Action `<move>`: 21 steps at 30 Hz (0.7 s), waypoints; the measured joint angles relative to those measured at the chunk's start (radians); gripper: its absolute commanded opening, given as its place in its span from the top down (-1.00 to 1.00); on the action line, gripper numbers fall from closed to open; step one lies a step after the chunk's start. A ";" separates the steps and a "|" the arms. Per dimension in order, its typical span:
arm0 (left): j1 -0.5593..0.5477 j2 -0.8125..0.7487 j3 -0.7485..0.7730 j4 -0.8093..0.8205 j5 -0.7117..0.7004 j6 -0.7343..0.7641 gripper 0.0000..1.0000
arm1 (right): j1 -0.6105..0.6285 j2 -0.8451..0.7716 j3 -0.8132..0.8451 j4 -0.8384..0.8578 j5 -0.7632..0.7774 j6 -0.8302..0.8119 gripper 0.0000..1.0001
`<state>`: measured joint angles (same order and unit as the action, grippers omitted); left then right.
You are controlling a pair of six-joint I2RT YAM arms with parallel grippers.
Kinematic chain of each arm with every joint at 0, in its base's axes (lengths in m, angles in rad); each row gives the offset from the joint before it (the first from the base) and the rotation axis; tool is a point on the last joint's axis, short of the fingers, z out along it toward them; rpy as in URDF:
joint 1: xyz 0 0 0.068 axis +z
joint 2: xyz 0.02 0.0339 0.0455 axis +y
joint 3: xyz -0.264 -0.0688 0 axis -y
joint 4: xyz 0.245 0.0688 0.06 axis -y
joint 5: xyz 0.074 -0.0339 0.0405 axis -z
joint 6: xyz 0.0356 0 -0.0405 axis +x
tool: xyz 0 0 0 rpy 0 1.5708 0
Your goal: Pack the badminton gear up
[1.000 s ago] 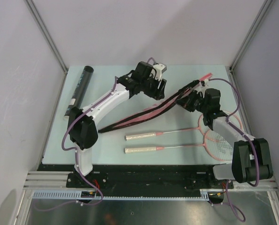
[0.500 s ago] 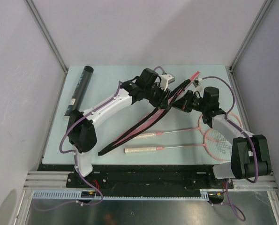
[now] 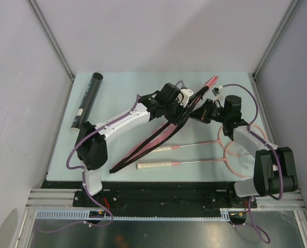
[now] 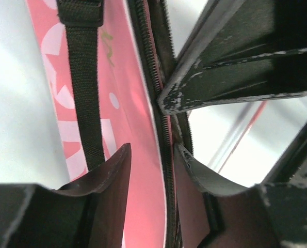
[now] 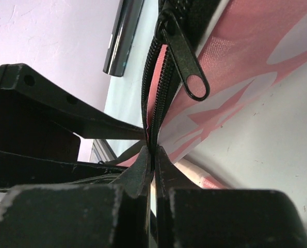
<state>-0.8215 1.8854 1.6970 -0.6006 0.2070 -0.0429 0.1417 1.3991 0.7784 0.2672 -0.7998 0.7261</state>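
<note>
Pale desk. Right fingers pinch racket bag zipper edge; spread evenly beside rackets, avoid tearing.

My right arm covers part of the racket heads from above. The bag hides part of one racket's handle, and my left end effector covers its upper middle. In my wrist views the bag is cut off at the edges.

Woven pink cloth racket bag, glossy black tube, scuffed matt jaws
</note>
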 measured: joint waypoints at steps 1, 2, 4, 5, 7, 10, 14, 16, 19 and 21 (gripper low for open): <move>-0.004 0.000 -0.002 0.000 -0.024 0.000 -0.03 | -0.001 0.000 0.000 0.000 0.000 0.000 1.00; -0.008 0.000 -0.005 0.000 -0.052 0.000 -0.07 | -0.001 0.000 0.000 0.001 0.000 0.002 1.00; -0.019 0.000 -0.014 0.000 -0.122 -0.002 -0.14 | -0.001 0.000 0.001 0.000 0.001 0.003 1.00; -0.024 0.000 -0.016 0.000 -0.154 -0.002 -0.14 | -0.001 0.000 0.001 -0.002 0.002 0.003 1.00; -0.033 0.000 -0.020 0.001 -0.219 -0.002 0.05 | -0.001 0.000 0.002 -0.005 0.004 0.007 1.00; -0.045 0.000 -0.021 0.003 -0.295 -0.007 0.53 | 0.000 0.000 0.008 -0.015 0.012 0.007 1.00; -0.047 0.000 -0.021 0.007 -0.348 -0.009 0.99 | 0.019 0.000 0.037 -0.068 0.054 -0.011 0.88; -0.045 0.000 -0.021 0.006 -0.355 -0.013 0.99 | 0.038 0.000 0.055 -0.106 0.095 -0.030 0.73; -0.043 0.000 -0.020 0.000 -0.353 -0.032 0.99 | 0.073 0.000 0.071 -0.152 0.173 -0.055 0.47; -0.043 0.000 -0.020 -0.007 -0.354 -0.054 0.99 | 0.114 0.000 0.080 -0.192 0.258 -0.070 0.29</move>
<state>-0.8646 1.8854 1.6768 -0.6079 -0.1474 -0.0971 0.2562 1.3987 0.8589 0.0750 -0.5415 0.6563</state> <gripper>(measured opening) 0.015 0.248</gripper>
